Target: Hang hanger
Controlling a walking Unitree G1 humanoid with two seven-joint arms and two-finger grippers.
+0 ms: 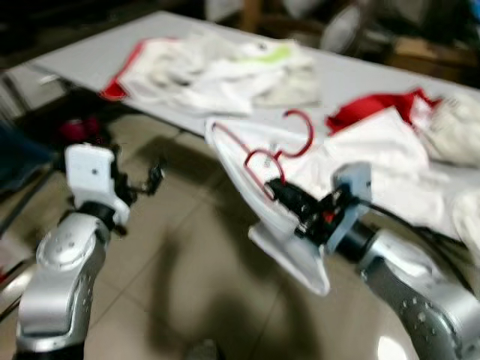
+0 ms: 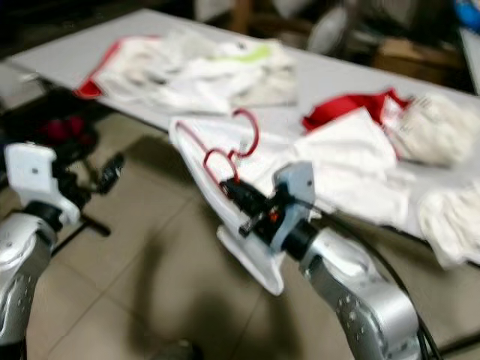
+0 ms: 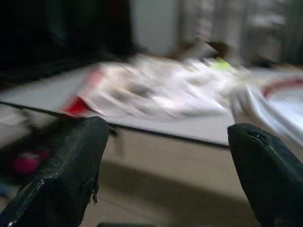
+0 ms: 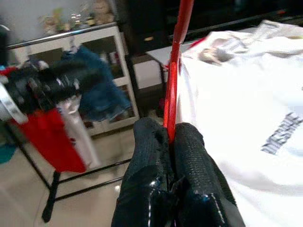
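Observation:
A red wire hanger carries a white T-shirt that droops off the front edge of the grey table. My right gripper is shut on the hanger's red wire, just below its hook, in front of the table edge. My left gripper is raised at the left over the tiled floor, apart from the table. Its two black fingers stand wide open with nothing between them.
Heaps of white and red clothes cover the table, with more at the right. A rack with hung red and blue garments and a white shelf unit stand to the left. Tiled floor lies below my arms.

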